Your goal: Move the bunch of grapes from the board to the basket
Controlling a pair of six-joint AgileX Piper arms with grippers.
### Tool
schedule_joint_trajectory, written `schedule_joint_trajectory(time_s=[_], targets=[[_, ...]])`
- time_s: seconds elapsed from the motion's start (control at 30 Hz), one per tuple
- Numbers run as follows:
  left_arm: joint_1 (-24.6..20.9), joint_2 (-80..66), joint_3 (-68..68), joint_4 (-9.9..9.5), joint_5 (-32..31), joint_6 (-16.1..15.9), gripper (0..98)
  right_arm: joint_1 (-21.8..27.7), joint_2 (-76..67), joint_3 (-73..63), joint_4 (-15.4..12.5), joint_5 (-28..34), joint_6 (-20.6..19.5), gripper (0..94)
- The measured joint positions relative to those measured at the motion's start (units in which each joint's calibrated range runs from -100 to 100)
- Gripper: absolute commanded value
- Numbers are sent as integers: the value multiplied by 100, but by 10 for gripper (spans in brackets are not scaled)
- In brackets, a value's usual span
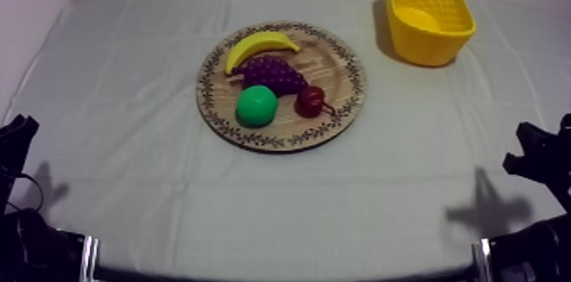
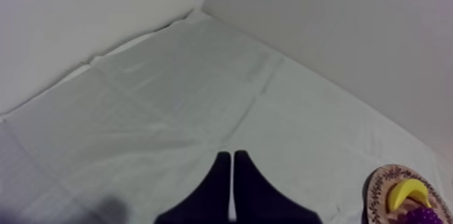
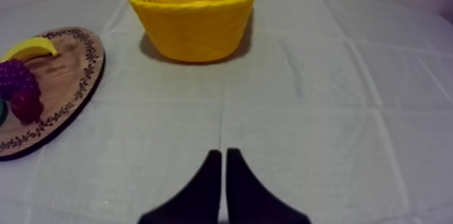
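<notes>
The bunch of grapes (image 1: 274, 74) lies near the middle of the wooden board (image 1: 344, 60), not yet picked up. The banana (image 1: 259, 46) touches its far side, the green fruit (image 1: 256, 105) sits just beside its near edge, and the small red fruit (image 1: 311, 100) sits close by its tapered end. The yellow basket (image 1: 425, 43) stands well apart, at the far right of the desk (image 1: 127, 132), and from above nothing shows inside it. The board carries all four fruits.

The right arm (image 1: 539, 162) looks the better choice, since the basket is on its side. The right jaws are pressed together into a narrow wedge, low over the bare cloth, and the left jaws likewise. The reach should begin by spreading the right jaws, then coming down on the bunch's thick middle, clear of the banana and the green fruit, so that neither neighbour is nudged off the board.
</notes>
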Motion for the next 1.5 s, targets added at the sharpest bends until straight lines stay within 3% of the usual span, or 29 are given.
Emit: schedule_joint_trajectory(time_s=[0.4,0.9,1.23,1.33,1.5], targets=[[0,0,0,0,0,4,1,-53,0,24,-14,-226,650,3],[0,0,0,0,0,1,1,-143,86,30,-8,-256,669,2],[0,0,0,0,0,-3,1,-241,994,-50,175,-1197,653,2],[0,0,0,0,0,-3,1,-270,1346,-230,72,-1508,772,2],[0,0,0,0,0,-3,1,-294,1983,-784,-337,-1682,1155,2]])
